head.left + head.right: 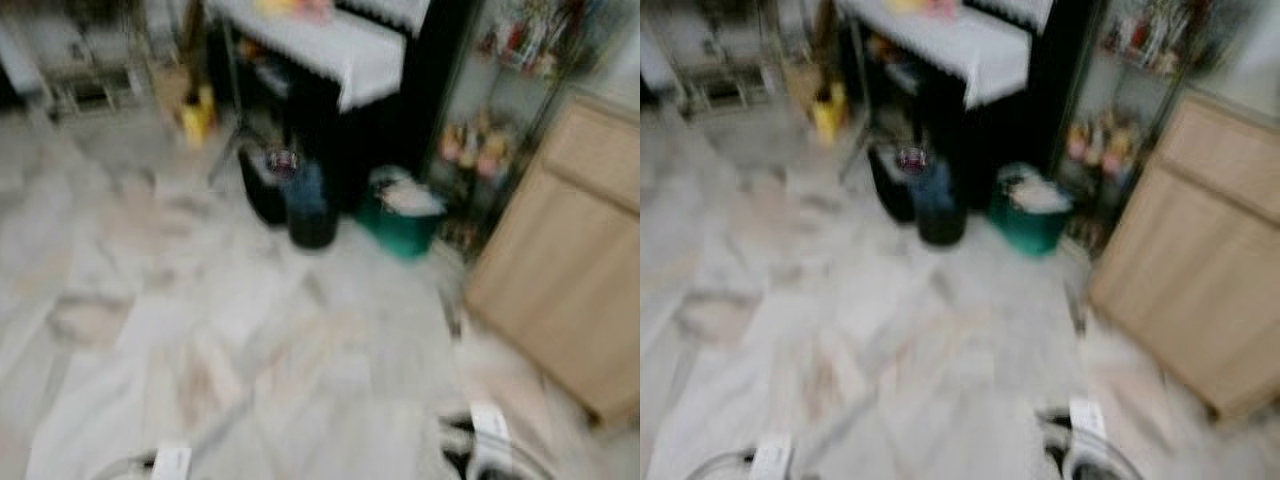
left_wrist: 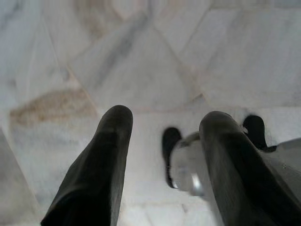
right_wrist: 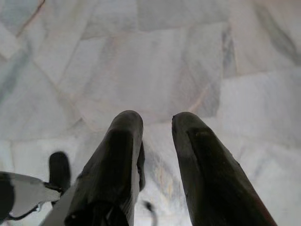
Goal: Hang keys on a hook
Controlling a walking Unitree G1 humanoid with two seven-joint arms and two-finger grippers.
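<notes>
Over the marble floor [image 1: 200, 330], well short of the wooden cabinet [image 1: 570, 270] and green tub [image 1: 405, 225], the left claw [image 2: 164, 127] is held wide apart and empty, the right claw [image 3: 157, 125] narrowly parted and empty, and keys cannot be made out.

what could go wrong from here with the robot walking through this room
The head views are blurred, so the robot may misjudge obstacles. A dark round bin and a green tub with white contents stand on the pale marble floor ahead; walking on could knock them. The light wooden cabinet sits close on the right, so the right arm might clip it.
</notes>
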